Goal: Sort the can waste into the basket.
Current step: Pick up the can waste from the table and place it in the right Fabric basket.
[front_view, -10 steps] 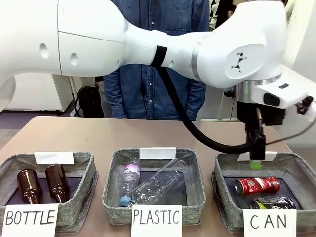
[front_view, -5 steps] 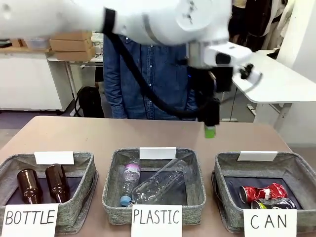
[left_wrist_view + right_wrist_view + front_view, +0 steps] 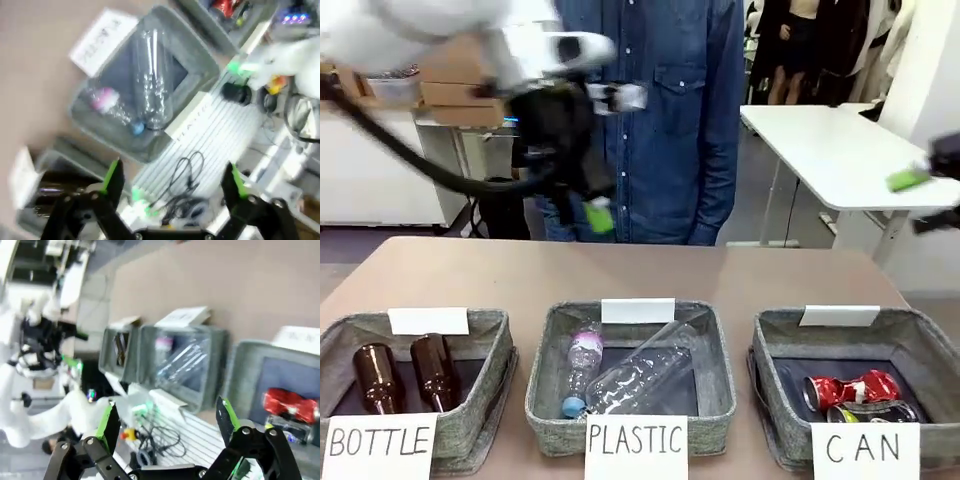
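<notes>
Three grey baskets sit in a row on the tan table (image 3: pixel 650 270), each fronted by a hand-lettered white sign: "BOTTLE" (image 3: pixel 378 447), "PLASTIC" (image 3: pixel 636 446) and "CAN" (image 3: pixel 865 451). Each also carries a white tag on its far rim. The CAN basket (image 3: pixel 920 345) is the one at the right end of the row. Inside it lies the red can (image 3: pixel 850 389), on its side, long axis running left to right along the basket. The dark can (image 3: pixel 880 410) lies just in front of it, partly hidden behind the sign. Left of it, the middle basket (image 3: pixel 715 370) holds clear bottles, the far left one (image 3: pixel 480 385) brown bottles. Behind the table stands a person in a denim shirt (image 3: pixel 675 110), with a white table (image 3: pixel 830 150) to the right. The left gripper (image 3: pixel 588 205) hangs blurred above the table's far edge, jaws spread wide, empty. The right gripper (image 3: pixel 167 422) is likewise wide apart, holding nothing.
</notes>
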Robot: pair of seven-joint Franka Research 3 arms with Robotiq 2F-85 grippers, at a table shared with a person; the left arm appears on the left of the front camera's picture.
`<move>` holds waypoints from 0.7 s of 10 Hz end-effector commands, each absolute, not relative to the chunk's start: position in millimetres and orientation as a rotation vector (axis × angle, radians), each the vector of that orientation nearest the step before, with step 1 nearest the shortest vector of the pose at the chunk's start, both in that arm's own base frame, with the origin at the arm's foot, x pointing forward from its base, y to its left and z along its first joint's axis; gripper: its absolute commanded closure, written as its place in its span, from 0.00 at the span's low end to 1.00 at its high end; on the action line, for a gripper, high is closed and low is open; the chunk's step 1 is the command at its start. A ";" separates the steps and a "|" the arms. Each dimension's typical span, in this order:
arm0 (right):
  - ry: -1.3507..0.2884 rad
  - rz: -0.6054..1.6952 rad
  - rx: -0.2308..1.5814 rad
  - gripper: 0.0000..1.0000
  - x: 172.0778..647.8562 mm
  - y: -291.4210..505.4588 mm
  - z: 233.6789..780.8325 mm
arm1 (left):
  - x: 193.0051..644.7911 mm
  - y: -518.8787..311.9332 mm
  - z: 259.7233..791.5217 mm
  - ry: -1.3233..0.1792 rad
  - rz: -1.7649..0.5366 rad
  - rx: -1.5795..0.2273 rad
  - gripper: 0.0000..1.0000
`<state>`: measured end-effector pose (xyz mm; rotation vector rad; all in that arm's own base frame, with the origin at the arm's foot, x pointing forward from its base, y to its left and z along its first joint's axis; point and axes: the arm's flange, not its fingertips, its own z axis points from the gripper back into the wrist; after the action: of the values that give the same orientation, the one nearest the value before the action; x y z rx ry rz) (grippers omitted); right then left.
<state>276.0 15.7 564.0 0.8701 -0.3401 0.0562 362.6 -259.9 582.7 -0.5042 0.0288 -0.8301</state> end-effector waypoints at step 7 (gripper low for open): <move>-0.098 0.133 1.078 0.00 287.4 114.9 543.2 | 325.9 -114.4 548.6 -0.161 -0.593 -0.856 0.00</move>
<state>290.6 115.7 542.9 1.1026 -0.0768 0.0921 314.6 -106.5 537.5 -0.8851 -0.1960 -0.5856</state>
